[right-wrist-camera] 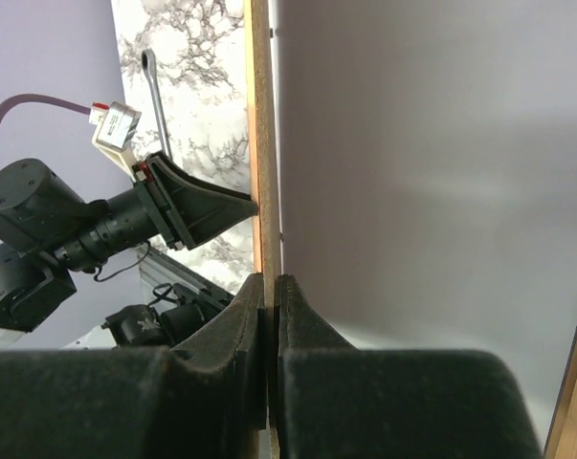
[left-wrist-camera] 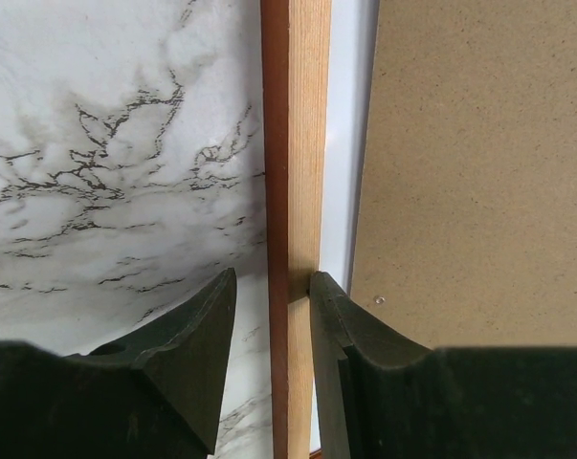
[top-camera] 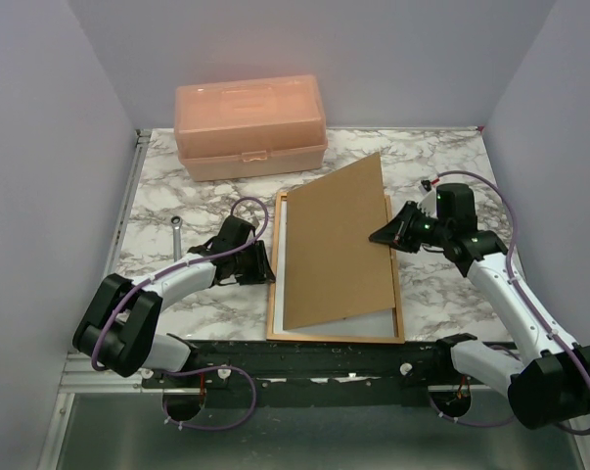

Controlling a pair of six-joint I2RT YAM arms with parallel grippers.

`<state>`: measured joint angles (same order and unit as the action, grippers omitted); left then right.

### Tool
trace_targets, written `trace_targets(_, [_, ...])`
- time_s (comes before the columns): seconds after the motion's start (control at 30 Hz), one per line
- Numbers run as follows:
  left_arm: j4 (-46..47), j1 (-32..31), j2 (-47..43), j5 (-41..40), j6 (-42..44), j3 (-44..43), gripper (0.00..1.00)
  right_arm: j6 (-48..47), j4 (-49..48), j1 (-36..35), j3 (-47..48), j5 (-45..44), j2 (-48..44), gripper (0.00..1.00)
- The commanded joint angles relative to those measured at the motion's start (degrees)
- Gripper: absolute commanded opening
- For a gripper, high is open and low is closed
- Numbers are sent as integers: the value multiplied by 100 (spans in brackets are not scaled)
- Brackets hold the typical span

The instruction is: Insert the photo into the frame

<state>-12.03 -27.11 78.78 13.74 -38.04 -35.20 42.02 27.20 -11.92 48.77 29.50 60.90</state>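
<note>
Jaws, 2 sets. Left: astride the left rail of the frame (left-wrist-camera: 298, 143), inner finger (left-wrist-camera: 365, 363) touching the wood, outer finger a sliver off it; not clamped. Right: pinched together on the right edge of the board (top-camera: 339, 245), board tilted, lower left corner down in the frame.
Frame, 1: flat on the bench (top-camera: 177, 186), paler face up.
Photo (top-camera: 358, 324), 1: inside the frame, white back up, mostly hidden under the board; printed side unseen.
Arms, 2: left arm (top-camera: 177, 284) low, bent inward; right arm (top-camera: 510, 294) reaching in from the right.
Box (top-camera: 250, 127), 1: peach, at the back.
Wrench (top-camera: 179, 235), 1: left of the frame.
</note>
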Motion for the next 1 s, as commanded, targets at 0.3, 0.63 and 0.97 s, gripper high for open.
trace_targets(0.3, [-198,21,49,-266,103,96,37,232,-199,6,35,336,-170,1])
trace_targets(0.63, [-754,16,-1369,-250,211,-210,75,-626,1631,7,2065,-421,150,1])
trace_targets(0.97, [-1139,14,-1729,-140,218,-624,81,-1362,3573,11,3719,-1341,1017,1])
